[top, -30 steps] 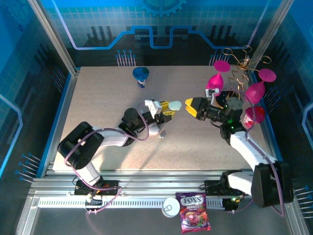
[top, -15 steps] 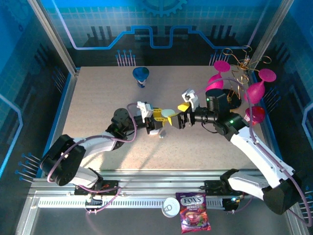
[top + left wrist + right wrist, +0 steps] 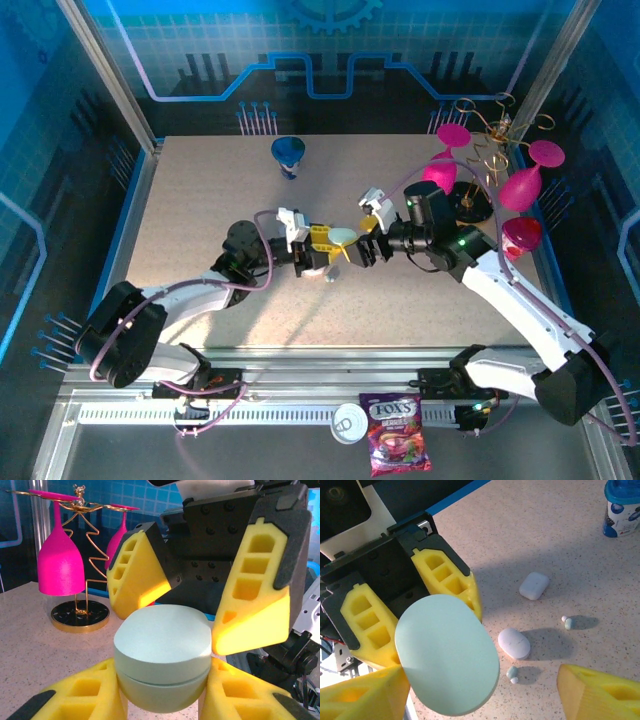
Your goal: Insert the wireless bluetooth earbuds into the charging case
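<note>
Earbuds [image 3: 512,674] lie loose on the table [image 3: 555,535], one just beside a white case [image 3: 514,643] and a second earbud [image 3: 567,622] a little further out. All of them are down on the surface, well apart from both pincers. The left gripper [image 3: 162,682] is clamped on a pale green charging case [image 3: 162,645]. The right gripper [image 3: 482,676] has its jaws spread wide on either side of that case.

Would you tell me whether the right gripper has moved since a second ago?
Yes: the right gripper moved left, away from the glass stand, toward the case.
</note>
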Robot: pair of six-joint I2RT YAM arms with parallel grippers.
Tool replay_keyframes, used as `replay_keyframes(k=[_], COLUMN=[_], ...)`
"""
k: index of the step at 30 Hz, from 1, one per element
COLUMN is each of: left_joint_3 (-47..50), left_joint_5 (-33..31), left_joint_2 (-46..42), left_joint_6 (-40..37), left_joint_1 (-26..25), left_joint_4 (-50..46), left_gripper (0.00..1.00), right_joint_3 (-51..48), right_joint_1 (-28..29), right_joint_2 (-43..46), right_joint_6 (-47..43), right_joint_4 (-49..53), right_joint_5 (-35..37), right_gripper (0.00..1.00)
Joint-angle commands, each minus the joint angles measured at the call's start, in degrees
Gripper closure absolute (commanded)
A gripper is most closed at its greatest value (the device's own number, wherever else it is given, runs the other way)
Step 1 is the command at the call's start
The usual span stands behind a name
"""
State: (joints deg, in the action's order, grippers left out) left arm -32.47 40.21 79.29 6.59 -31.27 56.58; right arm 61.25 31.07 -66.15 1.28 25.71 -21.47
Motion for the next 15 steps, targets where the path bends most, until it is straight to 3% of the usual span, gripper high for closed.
replay_keyframes(k=[1,15], left_joint_3=[1.1,1.8], left_joint_5=[4.5,4.7], left_joint_2=[-1.9,-3.0], left_joint_6=[0.1,-0.6], left_joint_1=[-0.1,-0.1], left_joint_4=[0.7,0.5], left_gripper=[0.72,0.71], right_joint_3=[1.8,2.3], right_joint_1=[-1.5,-3.4], right_joint_2=[0.0,-0.3], right_joint_6=[2.0,3.0], right_joint_4=[-0.9,-1.5], right_joint_5=[2.2,-0.1], right_gripper=[0.26,0.27])
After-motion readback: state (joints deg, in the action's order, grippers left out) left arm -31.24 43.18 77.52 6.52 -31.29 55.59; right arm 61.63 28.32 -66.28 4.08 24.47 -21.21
